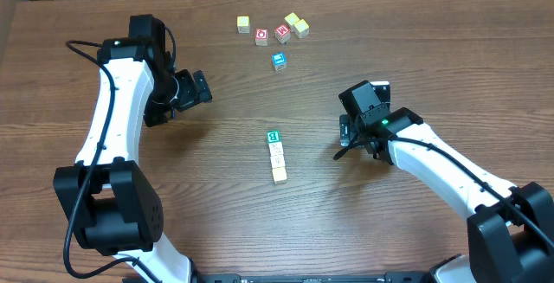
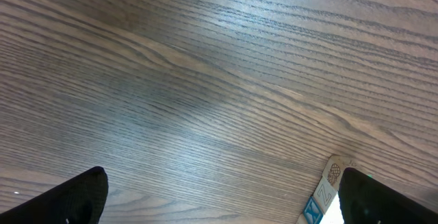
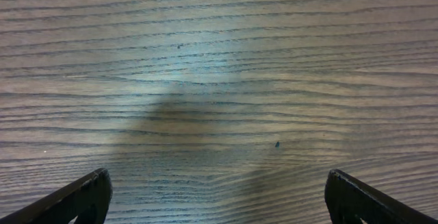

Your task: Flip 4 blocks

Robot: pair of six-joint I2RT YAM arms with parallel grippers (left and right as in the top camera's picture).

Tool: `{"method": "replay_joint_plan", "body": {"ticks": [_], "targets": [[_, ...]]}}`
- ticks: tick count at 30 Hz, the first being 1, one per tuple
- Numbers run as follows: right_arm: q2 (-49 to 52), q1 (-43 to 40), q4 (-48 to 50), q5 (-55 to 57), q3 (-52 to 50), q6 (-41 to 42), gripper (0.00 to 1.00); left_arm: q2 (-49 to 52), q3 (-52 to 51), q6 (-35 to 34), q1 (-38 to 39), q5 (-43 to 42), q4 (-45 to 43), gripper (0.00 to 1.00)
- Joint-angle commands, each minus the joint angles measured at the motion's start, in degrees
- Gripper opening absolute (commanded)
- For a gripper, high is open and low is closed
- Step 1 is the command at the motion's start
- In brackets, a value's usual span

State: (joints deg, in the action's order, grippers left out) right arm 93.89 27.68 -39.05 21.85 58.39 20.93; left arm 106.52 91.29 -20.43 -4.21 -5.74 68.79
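A row of blocks [image 1: 277, 155] lies mid-table [image 1: 199, 188], three or maybe four, touching end to end. Behind the row, well apart, sit six loose blocks [image 1: 282, 32]. The left gripper [image 1: 202, 88] is left of the row, and the right gripper [image 1: 344, 141] is right of it.

blocks [image 2: 327, 191] cut off by lower edge of left wrist view, part hidden behind finger [image 2: 383, 200], face marks too small to read overhead
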Motion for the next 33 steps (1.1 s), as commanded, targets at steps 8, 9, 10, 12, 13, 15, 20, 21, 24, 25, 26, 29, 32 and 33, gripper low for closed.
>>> {"method": "replay_joint_plan", "body": {"ticks": [8, 9, 10, 12, 13, 15, 20, 21, 24, 25, 26, 29, 32, 33], "targets": [[-1.3, -0.3, 0.2, 0.8, 0.5, -0.4, 1.0, -0.6, 0.3, 0.7, 0.3, 0.2, -0.1, 1.0], [-1.3, -0.3, 0.2, 0.8, 0.5, -0.4, 1.0, -0.6, 0.3, 0.7, 0.3, 0.2, -0.1, 1.0], [-1.3, -0.3, 0.2, 0.8, 0.5, -0.4, 1.0, -0.6, 0.3, 0.7, 0.3, 0.2, -0.1, 1.0], [-1.3, -0.3, 0.2, 0.8, 0.5, -0.4, 1.0, -0.6, 0.3, 0.7, 0.3, 0.2, -0.1, 1.0], [-1.3, -0.3, 0.2, 0.8, 0.5, -0.4, 1.0, -0.6, 0.3, 0.7, 0.3, 0.2, -0.1, 1.0], [-1.3, -0.3, 0.2, 0.8, 0.5, -0.4, 1.0, -0.6, 0.3, 0.7, 0.3, 0.2, -0.1, 1.0], [-1.0, -0.3, 0.3, 0.8, 0.5, -0.4, 1.0, -0.6, 0.3, 0.7, 0.3, 0.2, -0.1, 1.0], [-0.8, -0.3, 0.3, 0.8, 0.5, -0.4, 1.0, -0.6, 0.3, 0.7, 0.3, 0.2, -0.1, 1.0], [-1.7, -0.3, 0.3, 0.8, 0.5, -0.4, 1.0, -0.6, 0.3, 0.7, 0.3, 0.2, -0.1, 1.0], [-2.3, -0.3, 0.3, 0.8, 0.5, -0.4, 1.0, -0.6, 0.3, 0.7, 0.3, 0.2, -0.1, 1.0], [-3.1, -0.3, 0.3, 0.8, 0.5, -0.4, 1.0, -0.6, 0.3, 0.7, 0.3, 0.2, -0.1, 1.0], [-7.1, -0.3, 0.3, 0.8, 0.5, -0.4, 1.0, -0.6, 0.3, 0.7, 0.3, 0.2, -0.1, 1.0], [-12.7, -0.4, 0.3, 0.8, 0.5, -0.4, 1.0, -0.6, 0.3, 0.7, 0.3, 0.2, -0.1, 1.0], [-15.1, -0.4, 0.3, 0.8, 0.5, -0.4, 1.0, -0.6, 0.3, 0.7, 0.3, 0.2, -0.1, 1.0]]}}
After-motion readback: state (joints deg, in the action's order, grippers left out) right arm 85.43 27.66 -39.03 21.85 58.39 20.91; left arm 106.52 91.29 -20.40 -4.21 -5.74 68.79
